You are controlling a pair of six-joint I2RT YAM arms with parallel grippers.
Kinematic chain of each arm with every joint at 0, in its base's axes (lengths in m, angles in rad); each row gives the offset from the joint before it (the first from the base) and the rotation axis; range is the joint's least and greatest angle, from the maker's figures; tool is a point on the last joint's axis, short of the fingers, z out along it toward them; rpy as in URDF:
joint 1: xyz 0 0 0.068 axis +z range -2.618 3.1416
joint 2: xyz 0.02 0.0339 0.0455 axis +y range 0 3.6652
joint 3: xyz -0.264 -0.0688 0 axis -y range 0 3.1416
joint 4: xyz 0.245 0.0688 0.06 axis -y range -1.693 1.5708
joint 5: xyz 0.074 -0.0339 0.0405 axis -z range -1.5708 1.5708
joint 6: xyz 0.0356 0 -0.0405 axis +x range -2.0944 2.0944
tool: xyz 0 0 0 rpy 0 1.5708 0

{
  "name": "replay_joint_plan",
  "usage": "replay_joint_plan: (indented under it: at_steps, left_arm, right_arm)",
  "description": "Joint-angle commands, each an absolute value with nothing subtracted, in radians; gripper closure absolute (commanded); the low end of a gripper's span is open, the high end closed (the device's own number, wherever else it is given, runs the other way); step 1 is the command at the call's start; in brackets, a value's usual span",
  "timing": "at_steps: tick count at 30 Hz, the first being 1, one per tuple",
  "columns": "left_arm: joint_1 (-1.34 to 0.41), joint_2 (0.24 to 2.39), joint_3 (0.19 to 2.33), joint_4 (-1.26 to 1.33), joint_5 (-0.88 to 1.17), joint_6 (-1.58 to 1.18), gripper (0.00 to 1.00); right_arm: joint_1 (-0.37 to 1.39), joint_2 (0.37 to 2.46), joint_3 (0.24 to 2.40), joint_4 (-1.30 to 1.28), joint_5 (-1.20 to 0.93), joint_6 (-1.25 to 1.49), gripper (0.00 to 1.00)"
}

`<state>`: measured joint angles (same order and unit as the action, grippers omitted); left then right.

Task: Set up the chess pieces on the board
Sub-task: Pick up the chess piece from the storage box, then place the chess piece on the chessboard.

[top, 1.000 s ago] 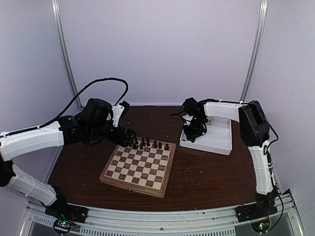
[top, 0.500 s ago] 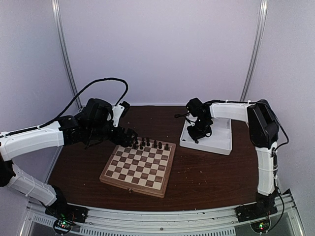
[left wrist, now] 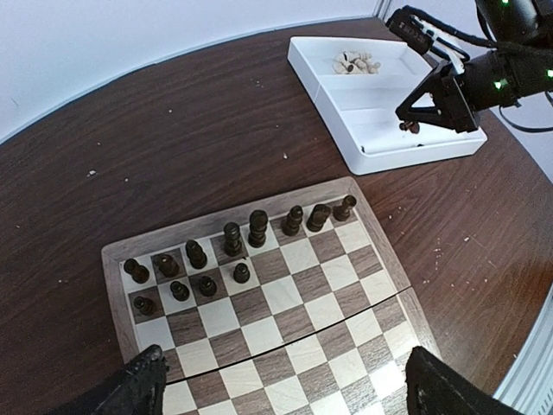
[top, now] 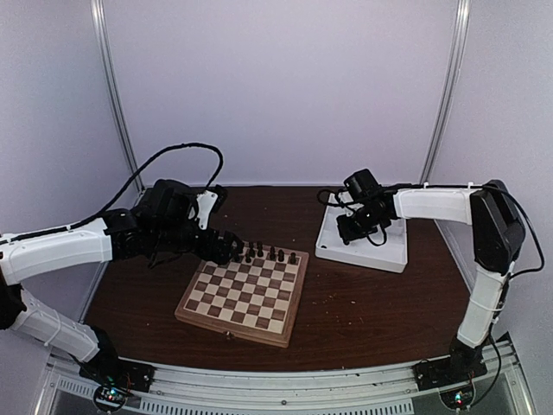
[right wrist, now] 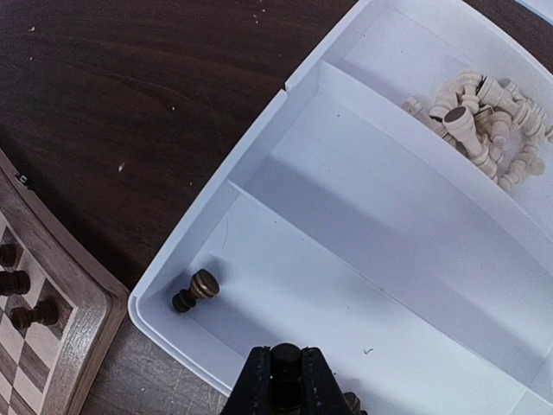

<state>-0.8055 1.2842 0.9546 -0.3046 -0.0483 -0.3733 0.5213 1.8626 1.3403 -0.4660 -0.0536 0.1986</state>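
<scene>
Brown table [top: 371, 303], top view: board [top: 246, 298] sits left of centre, with the white tray [top: 384, 252] off its far right corner, not touching. Dark pieces [top: 259, 253] line the board's far edge, too small to count here. Left tool [top: 223, 246] hangs at the board's far left corner. Right tool [top: 346, 226] is over the tray's left end. Can't tell either tool's state from up here.

Left wrist view: left tool [left wrist: 289, 389] is spread wide, a fingertip in each bottom corner, only the board [left wrist: 112, 259] below. Dark pieces [left wrist: 257, 227] count out here: eight in the far row, four in the next row toward the left. Cream pieces [left wrist: 354, 62] are heaped in the tray's [left wrist: 380, 160] far compartment. Right tool [left wrist: 406, 121] shows side-on above the opposite end compartment, something small and dark at its tip.

Right wrist view: right tool [right wrist: 285, 385] is pressed together, pinching a held piece [right wrist: 285, 354], dark, above the tray [right wrist: 346, 216]. This view shows a loose piece [right wrist: 194, 290], also dark, lying on its side in that compartment's corner. Cream pieces [right wrist: 484, 112] are two compartments away. A board [right wrist: 78, 346] corner shows at bottom left.
</scene>
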Motion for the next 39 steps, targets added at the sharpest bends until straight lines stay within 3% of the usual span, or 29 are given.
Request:
replay_joint_plan:
  at_steps: [1,15,25,32,39]
  left_arm:
    - [-0.799,1.264,0.956,-0.243,0.016,-0.394,0.04]
    - [-0.799,1.311,0.912,-0.078,0.206,-0.394,0.07]
    - [-0.799,1.304,0.695,0.394,0.483,-0.070,0.09]
    - [-0.799,1.291,0.651,0.471,0.600,0.092,0.11]
    - [-0.799,1.320,0.677,0.526,0.700,0.102,0.23]
  right_arm:
    - [0.528,1.768,1.240,-0.285,-0.135,0.231,0.91]
    - [0.587,1.597,1.096,-0.078,-0.567,0.314,0.90]
    - [0.693,1.537,1.134,-0.048,-0.809,0.401,0.90]
    - [0.738,1.485,1.153,-0.003,-0.959,0.458,0.90]
    - [0.759,1.462,1.155,0.078,-1.015,0.523,0.90]
